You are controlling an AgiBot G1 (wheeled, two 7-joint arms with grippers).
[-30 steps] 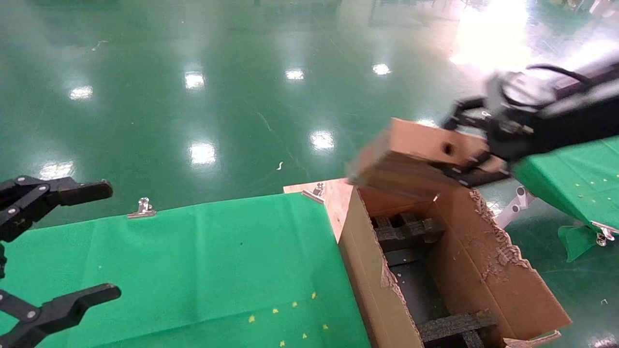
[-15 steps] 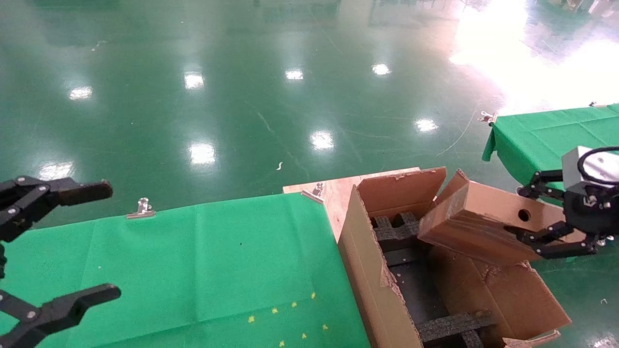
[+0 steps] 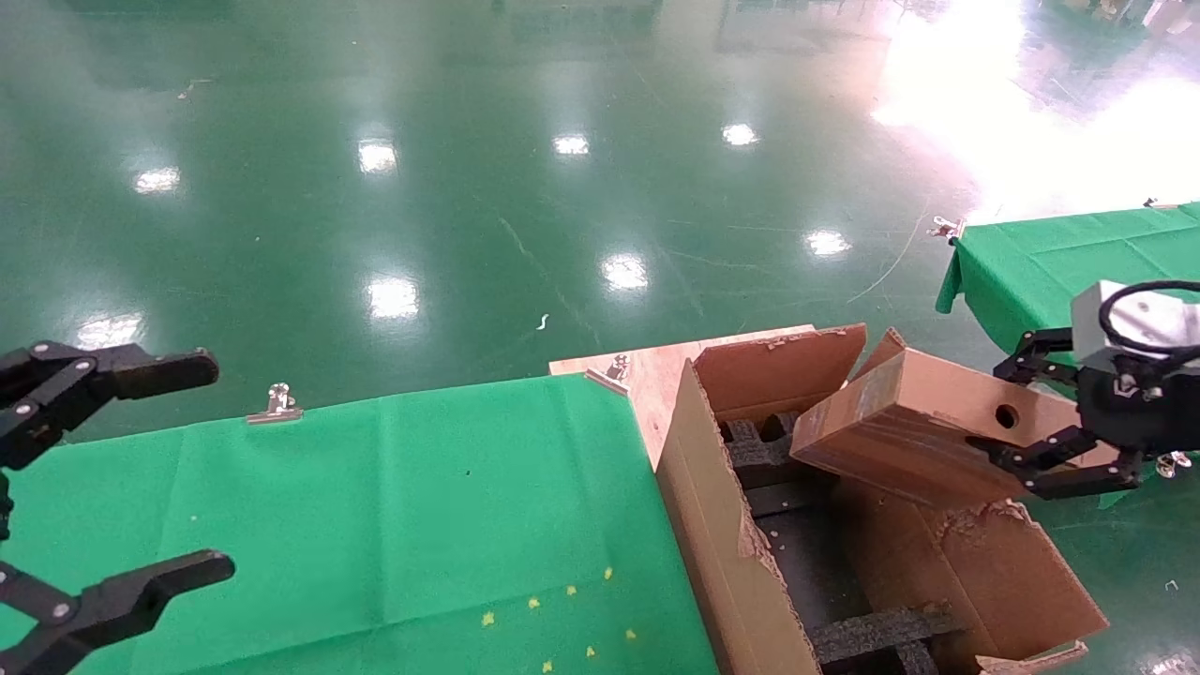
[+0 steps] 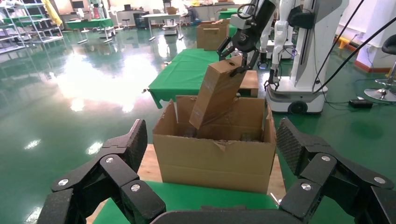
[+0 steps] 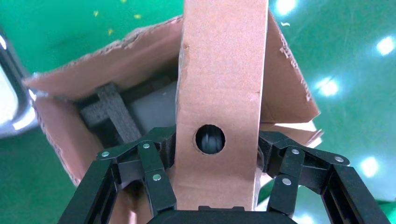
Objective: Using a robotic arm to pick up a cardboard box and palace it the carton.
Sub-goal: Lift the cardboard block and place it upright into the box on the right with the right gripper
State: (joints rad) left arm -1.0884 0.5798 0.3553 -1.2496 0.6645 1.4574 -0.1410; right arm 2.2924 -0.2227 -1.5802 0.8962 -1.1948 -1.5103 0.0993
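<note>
Right gripper [image 3: 1041, 422] clamped on a tilted cardboard box [image 3: 919, 431], its lower end dipping into the torn-flap carton [image 3: 937, 562]. Left gripper [image 3: 141, 469] spread apart over the green worktop [image 3: 375, 506].

Head view. My left gripper [image 3: 112, 487] sits at the far left edge of frame, over the near end of the cloth-covered table [image 3: 375, 506]. The carton [image 3: 741, 562] stands lower right of centre, touching that table's right end. My right gripper [image 3: 1041, 417] is at the right edge, above the carton's right flap. The cardboard box [image 3: 900, 427] held in it tilts down to the left, low end inside the carton's far half, over the foam inserts [image 3: 778, 450]. Second table [image 3: 1050, 258] upper right, behind my right gripper.
</note>
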